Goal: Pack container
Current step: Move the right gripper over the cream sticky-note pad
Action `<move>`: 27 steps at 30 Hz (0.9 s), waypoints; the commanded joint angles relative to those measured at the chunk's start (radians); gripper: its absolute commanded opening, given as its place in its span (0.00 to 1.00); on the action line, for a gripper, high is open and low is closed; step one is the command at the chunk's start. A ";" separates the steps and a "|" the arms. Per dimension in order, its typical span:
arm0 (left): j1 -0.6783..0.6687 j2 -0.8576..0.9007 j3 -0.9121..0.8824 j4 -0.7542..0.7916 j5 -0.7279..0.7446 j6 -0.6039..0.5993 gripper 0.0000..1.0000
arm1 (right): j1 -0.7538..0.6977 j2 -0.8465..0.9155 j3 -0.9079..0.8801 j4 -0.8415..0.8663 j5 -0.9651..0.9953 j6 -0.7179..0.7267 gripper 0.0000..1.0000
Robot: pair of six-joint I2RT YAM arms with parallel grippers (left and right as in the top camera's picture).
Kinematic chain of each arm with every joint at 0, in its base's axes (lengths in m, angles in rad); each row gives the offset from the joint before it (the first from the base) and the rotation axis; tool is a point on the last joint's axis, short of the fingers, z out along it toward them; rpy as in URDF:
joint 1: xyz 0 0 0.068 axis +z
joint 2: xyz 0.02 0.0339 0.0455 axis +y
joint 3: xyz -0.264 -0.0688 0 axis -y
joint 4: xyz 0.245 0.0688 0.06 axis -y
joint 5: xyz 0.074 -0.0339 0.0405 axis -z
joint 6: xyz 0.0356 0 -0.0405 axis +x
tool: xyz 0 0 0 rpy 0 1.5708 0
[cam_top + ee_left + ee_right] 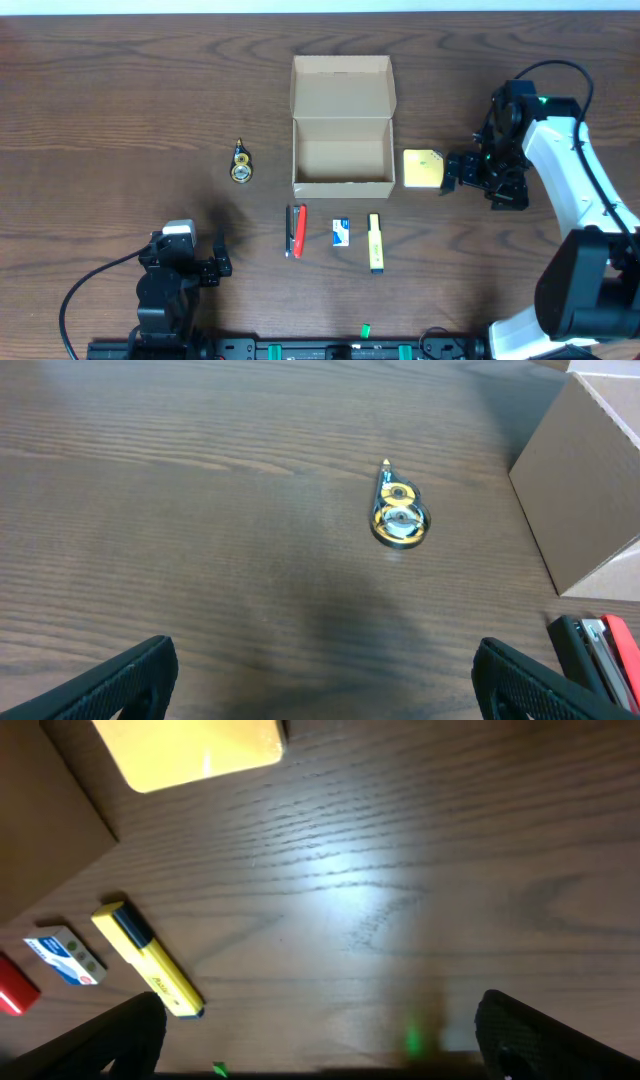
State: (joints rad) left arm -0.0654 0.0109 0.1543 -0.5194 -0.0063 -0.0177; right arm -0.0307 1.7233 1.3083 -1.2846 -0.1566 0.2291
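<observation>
On the dark wooden bench (100, 100), the left gripper (214, 262) is seen at the near left, its jaws spread wide apart over bare wood and nothing held between them. Farther back and slightly to its right, a small yellow-and-black correction tape dispenser (241, 165) is laid flat, well apart from the other things. A red and black pair of pens (296, 230) is placed side by side near the front, just before the left corner of the container (342, 88). The container is set at the middle of the bench, its flap lid folded back toward the far side and its inside seen bare. In front of it, a small blue-and-white eraser (341, 233) is laid, and just to the right a yellow highlighter (375, 243), near each other but apart. A pale-yellow square pad (423, 168) is found just beside the container's right wall. The right gripper (452, 172) is held just right of the pad, its jaws fully parted and empty.
</observation>
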 commanded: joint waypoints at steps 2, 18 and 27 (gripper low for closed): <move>0.006 -0.006 -0.013 0.000 -0.001 0.018 0.95 | 0.006 -0.016 0.014 0.041 -0.058 -0.025 0.99; 0.006 -0.006 -0.013 0.000 -0.001 0.018 0.95 | 0.025 0.163 0.079 0.163 -0.022 -0.234 0.99; 0.006 -0.006 -0.013 0.000 -0.001 0.018 0.95 | 0.106 0.290 0.254 0.165 0.019 -0.306 0.99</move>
State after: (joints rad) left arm -0.0654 0.0109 0.1543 -0.5194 -0.0063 -0.0174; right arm 0.0471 1.9762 1.5265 -1.1213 -0.1558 -0.0441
